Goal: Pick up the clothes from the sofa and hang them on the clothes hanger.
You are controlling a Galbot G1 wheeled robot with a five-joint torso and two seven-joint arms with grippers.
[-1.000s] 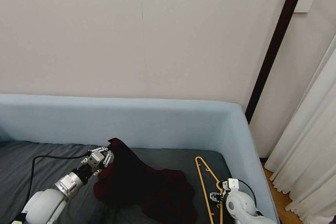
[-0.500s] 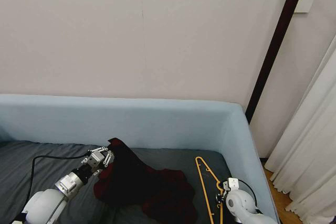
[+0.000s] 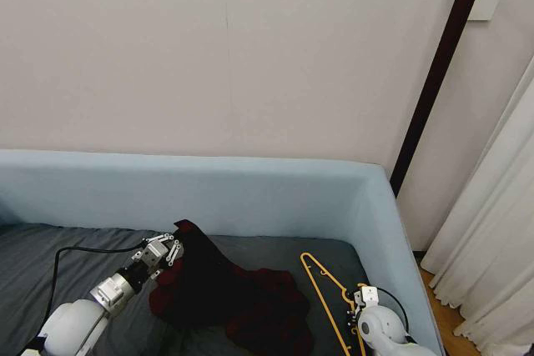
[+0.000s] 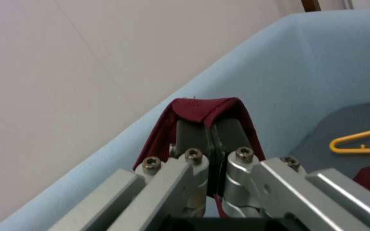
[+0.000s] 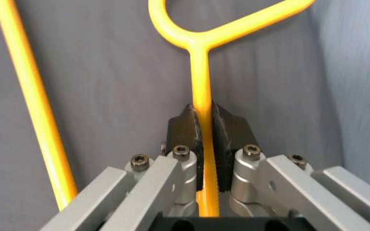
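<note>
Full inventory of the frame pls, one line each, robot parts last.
sofa: 1, light blue with dark grey seat, across lower head view
garment: 1, dark red, heaped mid-seat
hanger: 1, yellow, on seat near sofa's right end
wall: 1, off-white, behind sofa
pole: 1, dark, right of sofa
curtain: 1, white, far right
left claw: 1, silver, shut on garment's edge, left of the heap
right claw: 1, silver with black pads, shut on hanger's shoulder arm
</note>
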